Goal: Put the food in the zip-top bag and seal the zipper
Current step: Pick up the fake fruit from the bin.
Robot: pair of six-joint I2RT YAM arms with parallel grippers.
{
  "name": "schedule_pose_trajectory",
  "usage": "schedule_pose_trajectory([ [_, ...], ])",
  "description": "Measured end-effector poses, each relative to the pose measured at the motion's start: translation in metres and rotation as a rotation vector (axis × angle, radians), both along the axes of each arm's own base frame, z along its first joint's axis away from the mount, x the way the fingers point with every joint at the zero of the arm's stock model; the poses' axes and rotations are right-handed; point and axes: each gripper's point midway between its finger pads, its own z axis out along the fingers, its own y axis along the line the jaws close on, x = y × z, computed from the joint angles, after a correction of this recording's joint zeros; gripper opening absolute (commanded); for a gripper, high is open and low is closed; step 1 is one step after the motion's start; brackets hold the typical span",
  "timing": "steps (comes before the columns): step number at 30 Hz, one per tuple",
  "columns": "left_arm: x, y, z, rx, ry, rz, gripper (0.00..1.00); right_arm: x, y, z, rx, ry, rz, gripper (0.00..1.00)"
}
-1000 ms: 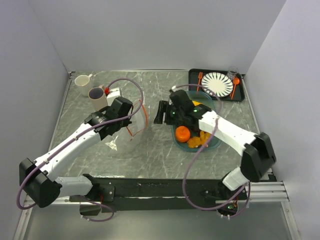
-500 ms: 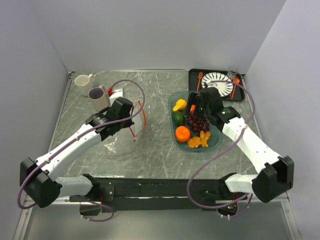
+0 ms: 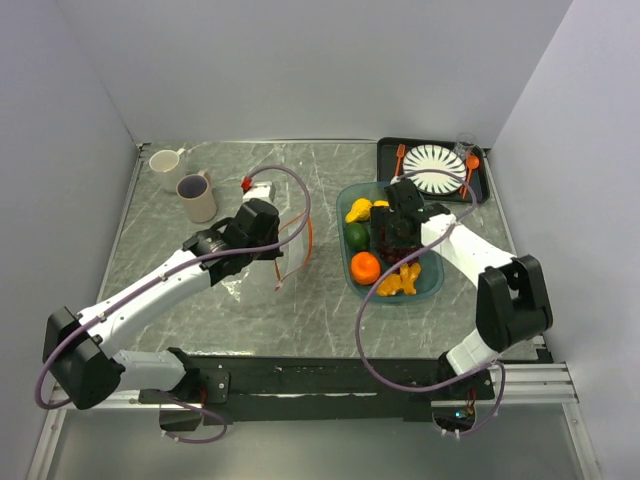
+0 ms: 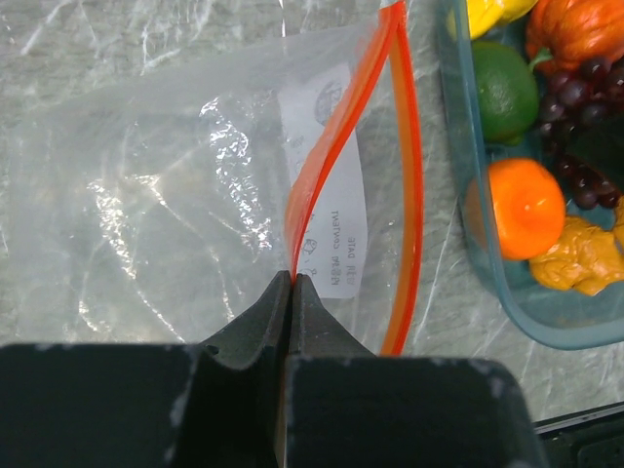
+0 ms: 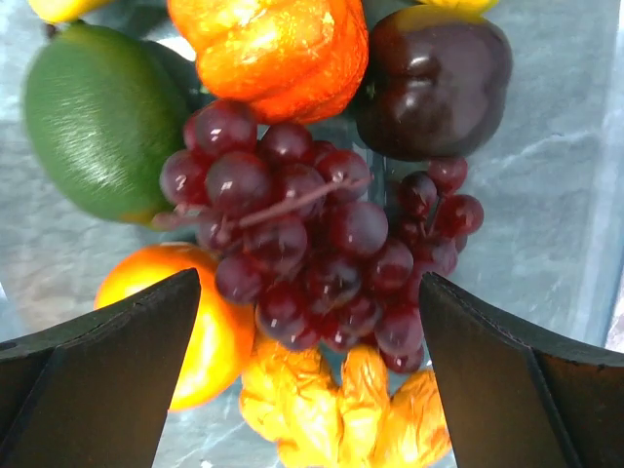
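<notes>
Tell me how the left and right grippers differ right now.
The left gripper has its jaws shut on the zipper of the zip-top bag; the right gripper has its jaws wide open, holding nothing. The left sits beside the teal tray; the right hangs over the grape bunch inside it. Both are black.

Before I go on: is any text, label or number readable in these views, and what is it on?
White label on the zip-top bag: a couple of lines of small print, turned sideways and seen through the plastic, too blurred to read.
Round mark at the far end of that label: not legible.
Nothing else in any view shows readable text.
</notes>
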Motion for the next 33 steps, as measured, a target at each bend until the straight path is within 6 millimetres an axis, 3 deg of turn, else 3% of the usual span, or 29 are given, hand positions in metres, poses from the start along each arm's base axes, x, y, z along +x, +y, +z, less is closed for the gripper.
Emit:
schedule_pose_trajectory([
  [5,-0.001,-0.003,-0.007,0.019,0.014,-0.012,0.01,0.01,0.002,-0.014,-0.022,0.036,0.007,0.99],
  [8,-0.001,-0.003,-0.007,0.021,0.014,-0.014,0.01,0.012,0.002,-0.027,-0.035,0.065,0.004,0.91],
  [13,-0.001,-0.003,-0.007,0.025,0.013,-0.012,0.01,0.011,0.001,-0.041,-0.047,0.102,0.002,0.58],
  [14,-0.001,-0.003,-0.007,0.026,0.012,-0.01,0.01,0.011,0.001,-0.042,-0.044,0.105,0.002,0.48],
  [18,-0.001,-0.001,-0.007,0.029,0.011,-0.007,0.01,0.013,0.004,-0.038,-0.021,0.087,0.0,0.23],
  [20,-0.001,-0.001,-0.007,0.029,0.011,-0.007,0.01,0.012,0.005,-0.033,0.0,0.076,-0.004,0.18],
  [25,-0.001,0.0,-0.007,0.033,0.011,-0.003,0.01,0.005,0.012,-0.011,0.069,0.034,-0.001,0.17],
  [33,-0.003,0.002,-0.009,0.047,0.017,0.001,0.01,0.003,0.018,0.061,0.178,-0.15,0.012,0.19],
])
